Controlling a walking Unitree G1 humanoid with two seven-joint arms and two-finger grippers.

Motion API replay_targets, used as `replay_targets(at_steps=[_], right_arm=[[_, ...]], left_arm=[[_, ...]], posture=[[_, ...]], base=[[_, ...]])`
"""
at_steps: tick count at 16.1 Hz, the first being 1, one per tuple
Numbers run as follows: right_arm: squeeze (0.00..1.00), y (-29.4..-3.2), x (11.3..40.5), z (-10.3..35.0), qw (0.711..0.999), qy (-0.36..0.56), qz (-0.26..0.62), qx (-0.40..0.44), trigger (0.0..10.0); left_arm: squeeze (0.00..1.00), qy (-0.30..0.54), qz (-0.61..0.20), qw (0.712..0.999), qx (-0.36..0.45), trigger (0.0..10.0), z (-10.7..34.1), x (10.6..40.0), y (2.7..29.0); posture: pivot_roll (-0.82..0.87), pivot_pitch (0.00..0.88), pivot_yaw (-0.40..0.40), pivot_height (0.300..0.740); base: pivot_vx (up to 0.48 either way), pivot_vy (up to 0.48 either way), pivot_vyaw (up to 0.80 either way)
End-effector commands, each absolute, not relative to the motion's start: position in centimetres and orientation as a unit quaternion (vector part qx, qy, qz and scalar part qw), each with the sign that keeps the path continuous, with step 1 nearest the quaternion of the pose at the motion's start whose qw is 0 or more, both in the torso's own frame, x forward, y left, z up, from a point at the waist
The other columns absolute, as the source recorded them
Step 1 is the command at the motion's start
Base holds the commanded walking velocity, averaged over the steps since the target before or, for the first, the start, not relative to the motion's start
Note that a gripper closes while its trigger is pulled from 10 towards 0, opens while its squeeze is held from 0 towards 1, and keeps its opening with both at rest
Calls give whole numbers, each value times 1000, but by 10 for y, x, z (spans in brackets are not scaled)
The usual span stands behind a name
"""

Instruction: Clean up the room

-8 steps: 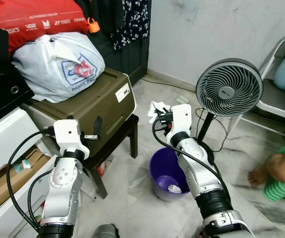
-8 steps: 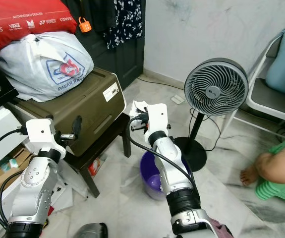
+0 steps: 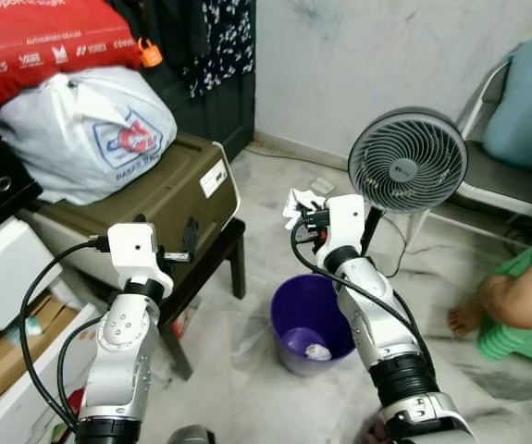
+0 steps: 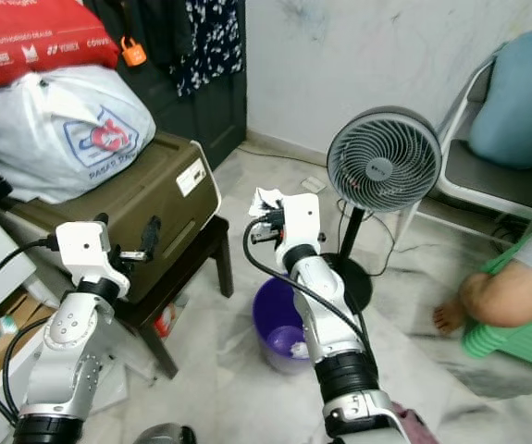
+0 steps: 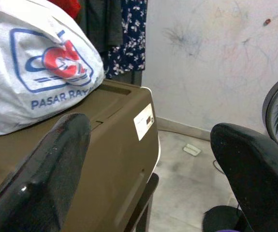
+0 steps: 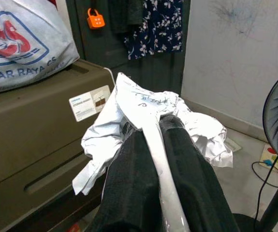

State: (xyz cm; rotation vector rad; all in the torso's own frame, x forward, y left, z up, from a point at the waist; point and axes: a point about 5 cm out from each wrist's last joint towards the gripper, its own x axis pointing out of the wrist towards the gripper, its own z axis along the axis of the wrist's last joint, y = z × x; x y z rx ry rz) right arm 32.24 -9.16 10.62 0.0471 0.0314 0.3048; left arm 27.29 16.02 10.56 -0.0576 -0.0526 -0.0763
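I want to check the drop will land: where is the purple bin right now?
In the left eye view the purple bin stands on the floor, below the right tool holding crumpled paper, between the dark stool and the fan.

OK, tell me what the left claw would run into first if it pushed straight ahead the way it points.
Probably the brown storage box: in its wrist view the open left claw points along the box's side toward the wall. Depth is unclear, so it might slip past the box's corner.
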Motion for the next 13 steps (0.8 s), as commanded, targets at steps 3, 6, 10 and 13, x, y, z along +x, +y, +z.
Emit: replay_targets(at_steps=[3,6,10,13], right_arm=[[0,-91,324,109,988,13,149,26,10000],[0,-91,324,109,989,12,148,26,10000],[0,-91,324,109,989,12,148,26,10000],[0,-91,325,109,989,11,148,27,10000]], left_arm=[[0,-33,-41,998,-28,10000,109,273,162],[0,-32,-41,998,-27,10000,109,273,162],[0,-32,-42,998,-26,10000,109,274,162],[0,-33,-44,998,-26,10000,109,274,161]], posture=[[-79,3,-7,740],[-80,5,-6,740],[-79,6,-6,740],[-79,5,-5,740]], base=[[308,0,0],[301,0,0],[301,0,0],[311,0,0]])
